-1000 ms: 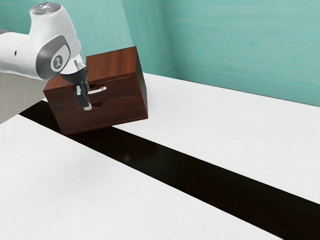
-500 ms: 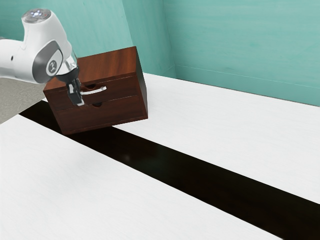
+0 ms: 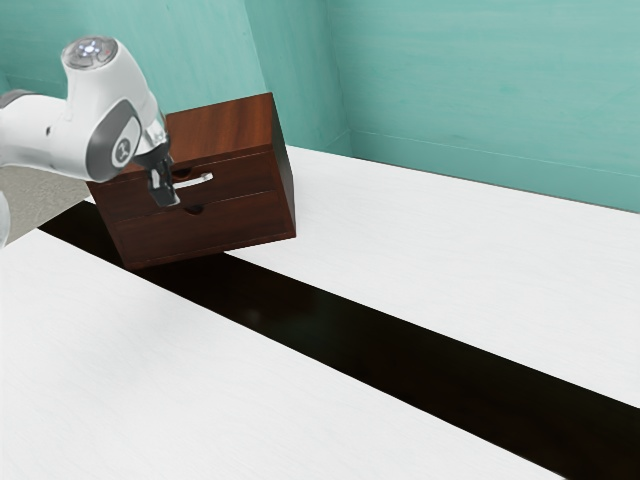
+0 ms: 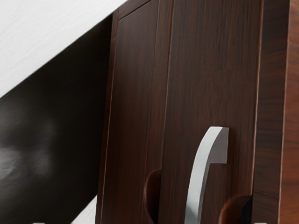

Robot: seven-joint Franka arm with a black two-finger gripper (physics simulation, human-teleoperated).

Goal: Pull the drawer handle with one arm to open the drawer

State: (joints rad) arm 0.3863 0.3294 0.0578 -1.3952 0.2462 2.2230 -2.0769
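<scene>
At the desk's (image 3: pixel 450 260) far edge my gripper (image 3: pixel 167 188) has reached the shut drawer's (image 3: pixel 238 177) handle (image 3: pixel 195 180) for pulling; its grasp I cannot tell.

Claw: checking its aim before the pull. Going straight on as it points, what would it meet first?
Probably the handle, else the drawer front just beside it; the claw's depth is unclear.

A plain simulated room; teal walls (image 3: pixel 480 80) behind a white table (image 3: pixel 450 240) with a black stripe (image 3: pixel 400 350).
</scene>
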